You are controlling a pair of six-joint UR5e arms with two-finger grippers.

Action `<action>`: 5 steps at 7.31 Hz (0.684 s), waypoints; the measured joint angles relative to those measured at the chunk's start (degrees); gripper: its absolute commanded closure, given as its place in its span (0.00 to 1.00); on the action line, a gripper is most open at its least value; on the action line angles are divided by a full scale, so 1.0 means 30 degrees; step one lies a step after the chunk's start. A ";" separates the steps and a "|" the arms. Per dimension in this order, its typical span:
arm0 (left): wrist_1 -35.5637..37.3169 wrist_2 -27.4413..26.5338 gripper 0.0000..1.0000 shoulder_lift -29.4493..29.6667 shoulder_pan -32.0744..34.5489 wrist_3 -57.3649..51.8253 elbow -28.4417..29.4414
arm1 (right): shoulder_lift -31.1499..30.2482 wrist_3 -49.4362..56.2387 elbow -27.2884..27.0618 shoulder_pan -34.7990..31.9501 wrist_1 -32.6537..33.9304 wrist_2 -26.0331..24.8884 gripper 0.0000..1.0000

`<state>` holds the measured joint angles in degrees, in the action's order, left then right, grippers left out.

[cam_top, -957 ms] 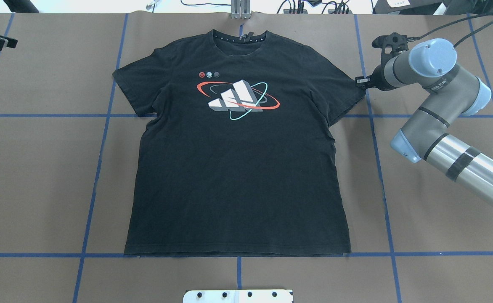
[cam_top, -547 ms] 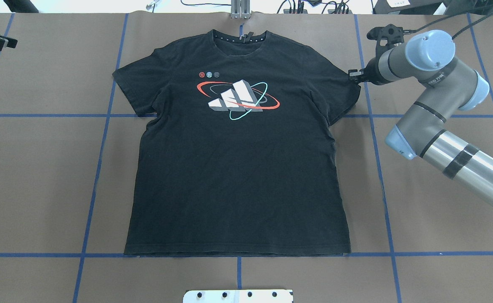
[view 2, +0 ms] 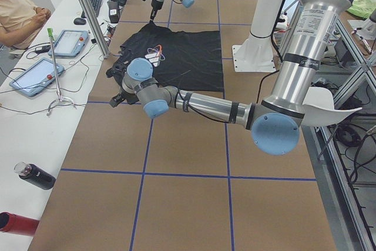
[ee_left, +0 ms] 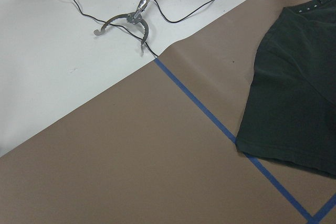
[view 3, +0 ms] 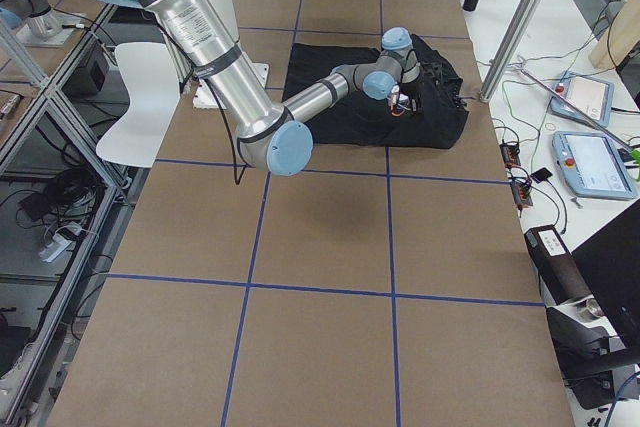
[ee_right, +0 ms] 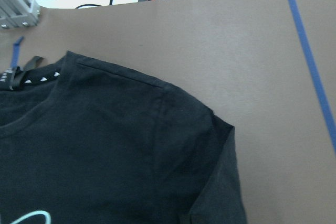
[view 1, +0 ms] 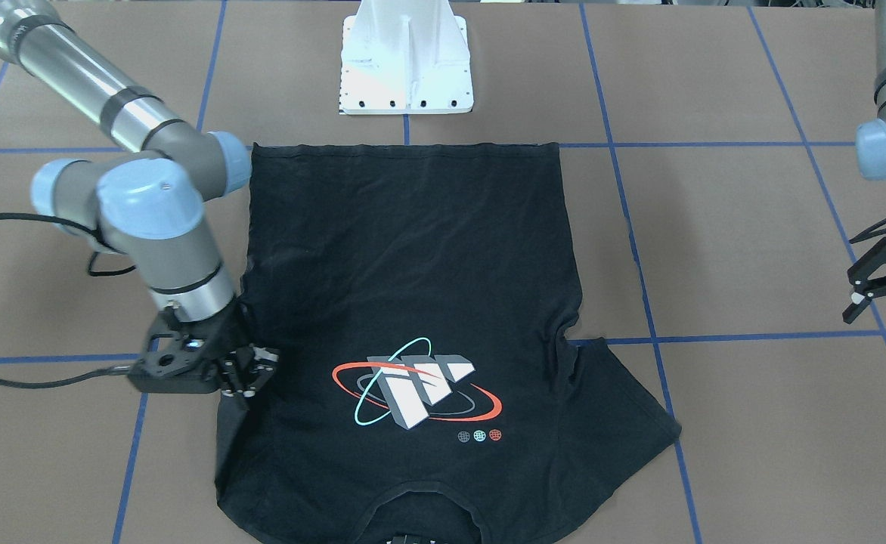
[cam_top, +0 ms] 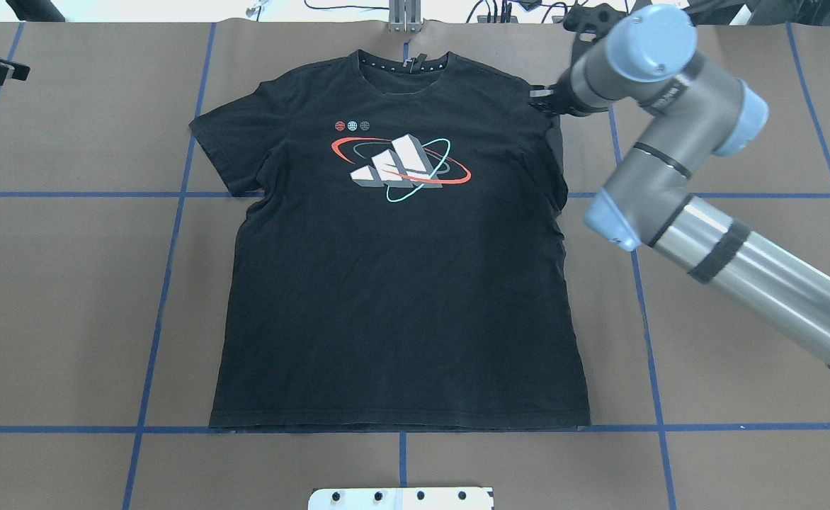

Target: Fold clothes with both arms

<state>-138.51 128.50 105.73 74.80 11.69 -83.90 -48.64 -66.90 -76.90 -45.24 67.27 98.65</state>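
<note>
The black T-shirt (cam_top: 401,297) lies flat on the brown table, graphic (cam_top: 401,168) up and collar at the far edge. My right gripper (cam_top: 544,99) is shut on the shirt's right sleeve at the shoulder. That sleeve is drawn inward, so the shirt's right edge runs nearly straight. From across the table the same gripper (view 1: 252,375) pinches cloth beside the print. The other sleeve (cam_top: 220,152) lies spread out flat. My left gripper (view 1: 855,298) hovers open and holds nothing, well clear of the shirt, past that spread sleeve (ee_left: 294,108).
The white pedestal base (view 1: 407,68) stands just behind the shirt's hem. Blue tape lines (cam_top: 174,212) divide the table. Cables and plugs (cam_top: 514,10) line the far edge. Tablets (view 2: 35,77), a metal stand (ee_left: 128,22) and a seated person (view 2: 14,13) are beyond that edge.
My right gripper has moved left and toward the far edge with the sleeve in it, pulling the sleeve in over the shoulder. The left arm has not moved.
</note>
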 measured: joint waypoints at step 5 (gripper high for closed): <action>0.0000 0.0000 0.00 0.0001 0.0000 0.0088 -0.0017 | 0.1231 -0.1187 0.1420 0.2764 0.0115 -0.3239 0.01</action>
<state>-138.52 128.50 105.73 74.80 11.95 -83.95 -44.95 -70.46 -72.64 -36.94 67.62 88.93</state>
